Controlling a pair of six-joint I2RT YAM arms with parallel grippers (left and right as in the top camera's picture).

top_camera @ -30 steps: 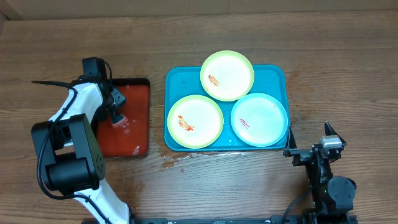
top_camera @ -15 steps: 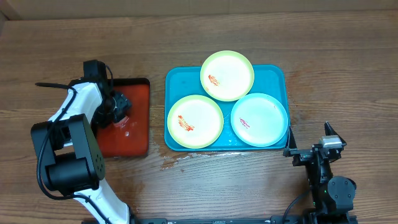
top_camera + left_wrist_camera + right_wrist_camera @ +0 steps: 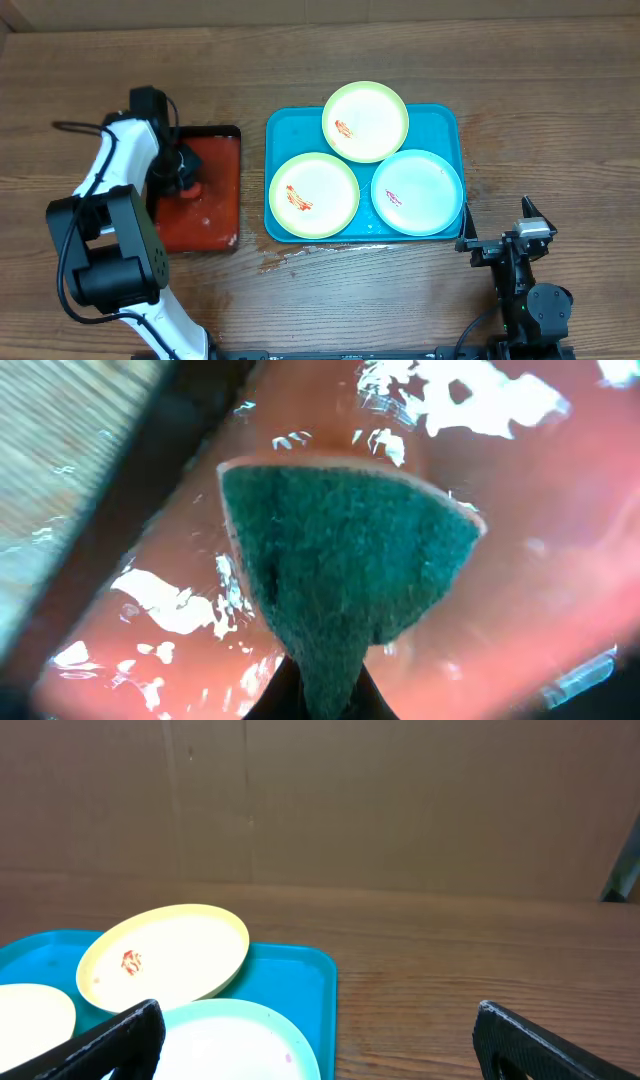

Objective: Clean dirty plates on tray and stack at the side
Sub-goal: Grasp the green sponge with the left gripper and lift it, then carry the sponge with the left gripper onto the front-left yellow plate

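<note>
Three plates (image 3: 314, 195) lie well right of left pincer (image 3: 186, 170) gripping sponge (image 3: 340, 560).

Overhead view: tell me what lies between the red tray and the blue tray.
Only a narrow strip of bare wooden table separates the red tray from the blue tray. Nothing stands on it, as the overhead view shows.

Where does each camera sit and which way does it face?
Overhead: above the table, looking straight down; left arm and right arm show.
Left wrist: close above the wet red tray, facing down; left gripper pinching a green sponge.
Right wrist: low over the table, facing level across the plates; right gripper open.
Shared: overhead and right wrist both see the blue tray and plates.
</note>
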